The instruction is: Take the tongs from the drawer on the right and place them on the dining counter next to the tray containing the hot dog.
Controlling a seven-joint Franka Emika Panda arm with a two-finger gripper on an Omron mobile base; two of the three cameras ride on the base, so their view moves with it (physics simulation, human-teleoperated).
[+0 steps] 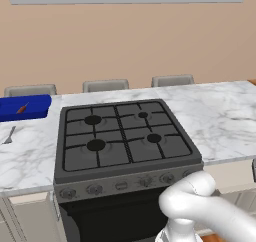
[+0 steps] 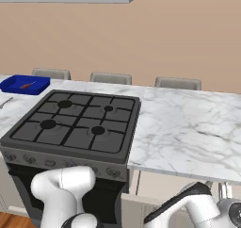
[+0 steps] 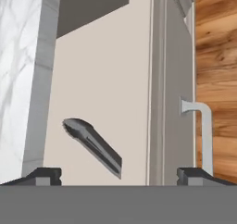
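Closest in, seen from the hand, the pincer (image 3: 118, 174) has its two dark tips (image 3: 44, 176) spread as wide as they go, one at each side of the picture, with nothing between them. Just past them lies the open drawer (image 3: 120, 79), its pale beige floor bare but for the tongs (image 3: 94, 146). These lie slanted across the floor, dark grey and slim, rounded end away from the pincer, touching neither tip. Beside the drawer's front panel a bent metal handle (image 3: 200, 130) sticks out, and wooden floor (image 3: 215, 56) shows beyond it. On the other side runs a strip of veined marble.

From the base, the white arm (image 1: 210, 211) bends down low in front of the stove (image 1: 125, 136), a black gas range with four burners set into the white marble table (image 2: 188, 123). The table stretches away on both sides of the stove.

Farther off, at the left end of the table, sits the blue tray (image 1: 25, 107) with the small reddish hot dog (image 1: 22, 109) lying inside it. A small silver fork (image 1: 9, 135) rests on the marble nearer the front edge, apart from the tray. Behind the table stand three grey chair backs (image 1: 106, 85) against a tan wall.
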